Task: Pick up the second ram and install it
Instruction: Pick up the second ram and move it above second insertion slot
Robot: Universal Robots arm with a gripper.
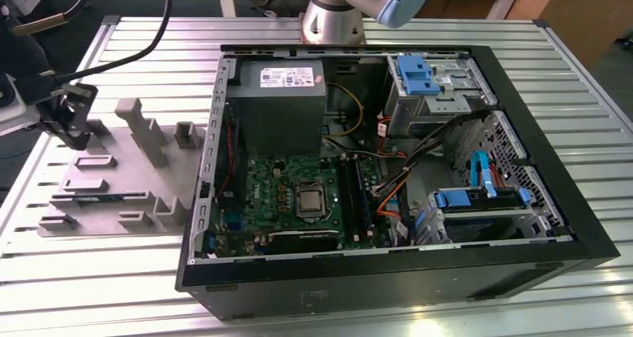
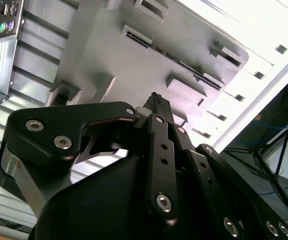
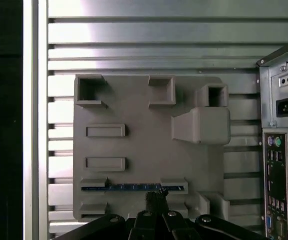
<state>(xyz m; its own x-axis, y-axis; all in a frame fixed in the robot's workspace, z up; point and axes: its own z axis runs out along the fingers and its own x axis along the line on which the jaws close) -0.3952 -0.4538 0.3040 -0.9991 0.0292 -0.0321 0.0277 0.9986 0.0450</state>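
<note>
The second ram point(image 3: 134, 188) is seen standing on its long edge in its tray point(image 3: 139, 105) slot, its length set crosswise just ahead of the gripper point(image 3: 156, 194) (fingers pressed together, nothing held).

The second ram point(image 3: 134, 188) is blue-green, its holder point(image 3: 144, 150) plain grey, the pincer point(image 3: 155, 195) black, the ribbed table point(image 3: 148, 50) silver

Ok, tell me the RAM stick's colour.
The RAM stick is blue; first wrist view shows it best.
</note>
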